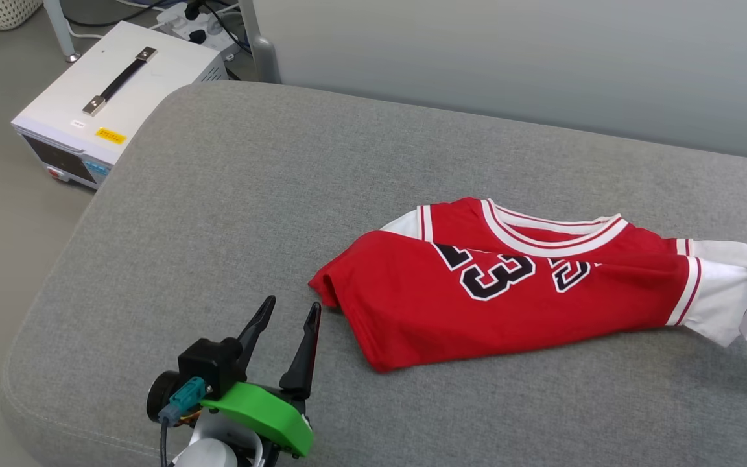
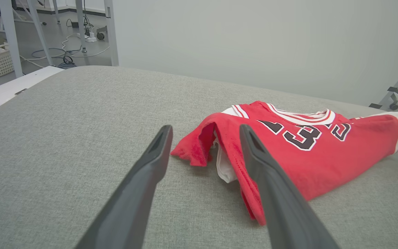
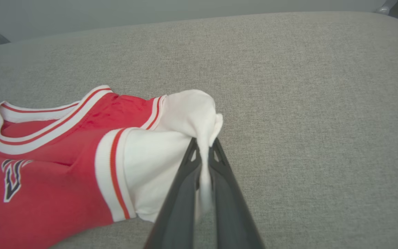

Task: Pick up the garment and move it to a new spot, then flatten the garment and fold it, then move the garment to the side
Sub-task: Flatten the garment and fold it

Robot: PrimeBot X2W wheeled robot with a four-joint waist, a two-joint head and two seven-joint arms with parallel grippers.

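The red jersey T-shirt [image 1: 509, 298] lies crumpled on the grey upholstered cushion [image 1: 218, 194], toward the robot's right. Its striped collar is turned to the far edge, and the lower red cloth is folded up, so that the black "23" is partly covered. The right gripper [image 3: 204, 141] has its two dark fingers pressed together on the bunched end of the white sleeve [image 3: 157, 162], on the shirt's right side. In the right wrist view a strip of white cloth runs down between the fingers. In the head view that sleeve reaches to the pale housing of the right arm at the picture's edge. The left gripper [image 1: 292, 303] is spread wide and holds nothing. It sits near the cushion's front edge, with its fingertips pointing at the shirt's rumpled left corner, close to the cloth but apart from it. On the floor beyond the cushion's left end stands a white equipment box [image 1: 120, 91] with a black carrying handle on top.
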